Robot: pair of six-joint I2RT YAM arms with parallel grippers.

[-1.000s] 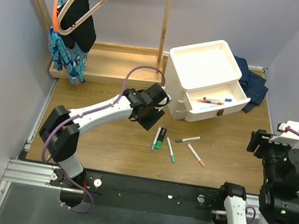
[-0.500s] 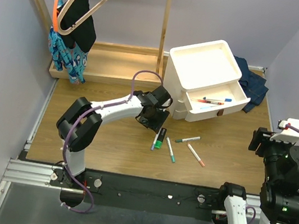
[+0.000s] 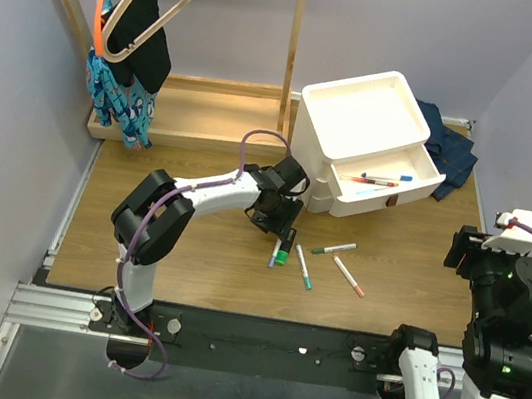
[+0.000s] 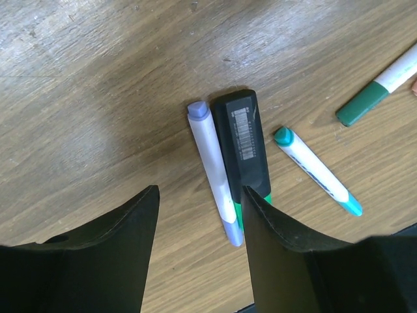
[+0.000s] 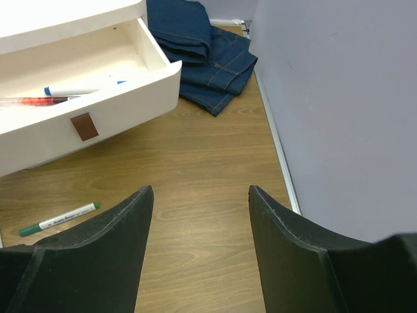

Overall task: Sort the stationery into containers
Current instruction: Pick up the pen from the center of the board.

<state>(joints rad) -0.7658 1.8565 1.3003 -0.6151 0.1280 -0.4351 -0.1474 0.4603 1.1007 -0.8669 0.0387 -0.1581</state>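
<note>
My left gripper [image 3: 278, 224] is open and empty, low over the wooden floor. In the left wrist view [image 4: 199, 192] its jaws stand either side of the near end of a pale blue tube [image 4: 212, 166]. A thick black-and-green marker [image 4: 242, 140] lies against the tube, partly under the right finger [image 4: 280, 248]. A teal-capped marker [image 4: 316, 171] and a green-capped marker [image 4: 378, 88] lie beyond. An orange-capped marker [image 3: 348, 275] lies further right. The white drawer unit [image 3: 359, 123] has one drawer [image 3: 395, 185] pulled out, holding markers. My right gripper [image 5: 199, 189] is open and empty, held high at the right.
A wooden rack base [image 3: 194, 112] with hangers and clothes [image 3: 130, 67] stands at the back left. Folded jeans [image 5: 208, 52] lie behind the drawer unit by the right wall [image 5: 339, 98]. The green-capped marker [image 5: 58, 220] lies in front of the open drawer [image 5: 98, 98].
My left gripper has moved right and toward the near edge, from beside the drawer unit to just over the tube and thick marker. The right arm has barely moved.
</note>
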